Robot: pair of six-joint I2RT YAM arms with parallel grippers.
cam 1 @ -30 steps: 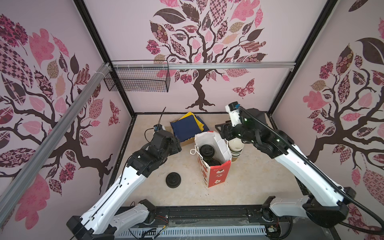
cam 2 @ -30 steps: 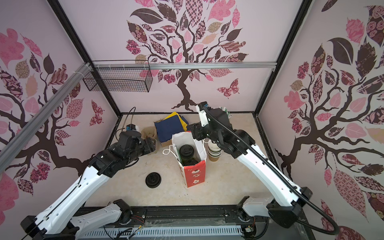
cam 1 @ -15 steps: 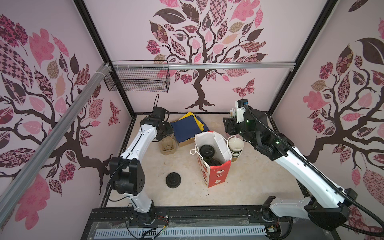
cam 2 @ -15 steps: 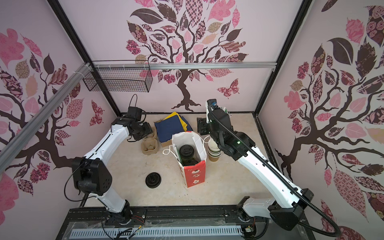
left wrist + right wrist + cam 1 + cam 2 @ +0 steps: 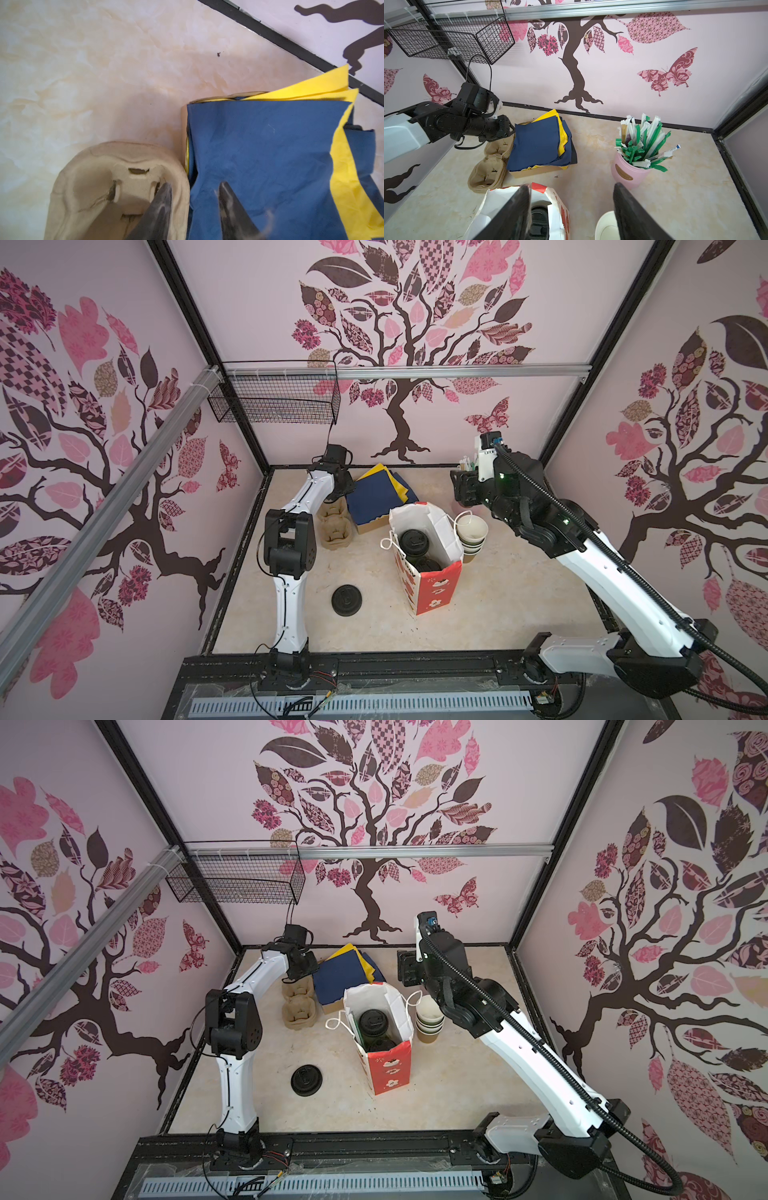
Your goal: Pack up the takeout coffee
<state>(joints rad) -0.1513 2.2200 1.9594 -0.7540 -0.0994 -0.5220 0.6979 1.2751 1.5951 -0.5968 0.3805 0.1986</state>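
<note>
Inside the paper bag [image 5: 436, 585], the takeout coffee cups [image 5: 415, 541] show only their black lids; the bag's walls hide their bodies. In the left wrist view, the picture's edge cuts off the cup carrier [image 5: 104, 176] and the left claw [image 5: 195, 184]. In the right wrist view, it also crops the nested cups [image 5: 607, 226].

Bright, even, diffuse light throughout
Top views bow at the edges; soft shadows on the table [image 5: 498, 593]; left gripper [image 5: 195, 185] blurred in its wrist view

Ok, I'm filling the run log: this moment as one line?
left gripper: open, straddling cup carrier wall; right gripper: open, empty; lidded cups: in bag; loose lid: on table
</note>
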